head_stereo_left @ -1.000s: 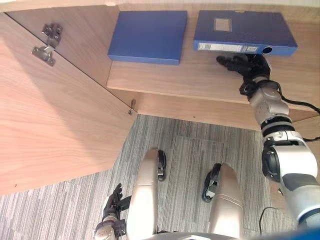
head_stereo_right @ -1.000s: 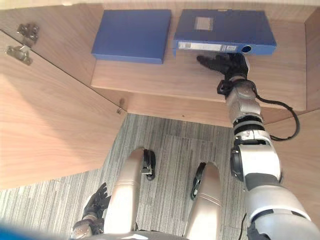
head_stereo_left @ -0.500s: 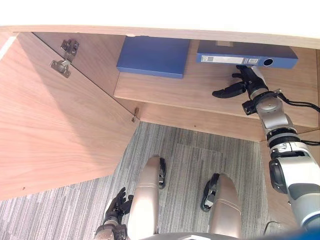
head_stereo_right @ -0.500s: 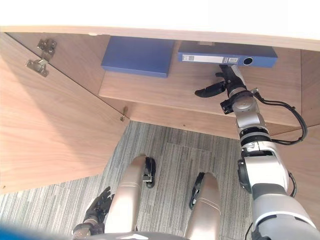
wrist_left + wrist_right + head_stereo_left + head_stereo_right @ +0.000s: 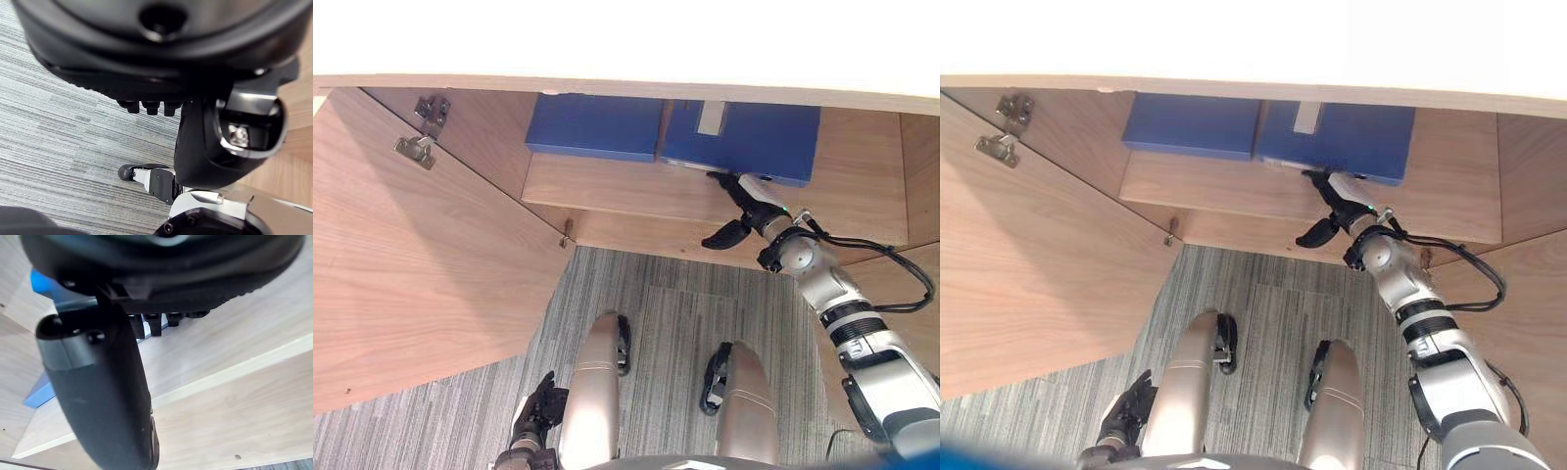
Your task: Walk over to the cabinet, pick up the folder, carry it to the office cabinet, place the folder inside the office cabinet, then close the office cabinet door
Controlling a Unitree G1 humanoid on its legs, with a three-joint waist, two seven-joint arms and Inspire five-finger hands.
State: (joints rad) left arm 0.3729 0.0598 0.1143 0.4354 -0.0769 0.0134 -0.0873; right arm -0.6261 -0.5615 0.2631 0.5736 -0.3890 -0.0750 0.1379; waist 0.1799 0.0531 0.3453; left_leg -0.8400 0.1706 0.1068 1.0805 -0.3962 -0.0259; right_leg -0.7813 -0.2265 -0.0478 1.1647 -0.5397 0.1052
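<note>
The main risk is a skewed push. The right hand (image 5: 754, 204) has straight fingers (image 5: 729, 186) laid against the near edge of the folder (image 5: 754, 137), with the thumb (image 5: 724, 235) splayed out toward 7 o'clock and nothing gripped. The contact looks left of the edge's middle, so more pressure there would likely swing the folder round rather than slide it straight toward 12 o'clock. Its left corner sits against or just beside the second blue folder (image 5: 597, 125) at 9 o'clock. I cannot tell which, but a pivot could wedge the 2 together or nudge the neighbour. Fingertips catching on the edge as the hand draws back could drag the folder toward 6 o'clock, to the lip of the shelf (image 5: 607, 186), where it would foul the door (image 5: 421, 264) standing wide open at 8 o'clock. Swinging that door while the right arm is inside would trap it. The folder lies flat inside the cabinet, at the right of the shelf. Its long axis appears to run from 9 to 3 o'clock, a little skewed, right end nearer. The left hand (image 5: 538, 411) hangs low at 7 o'clock, fingers relaxed.
</note>
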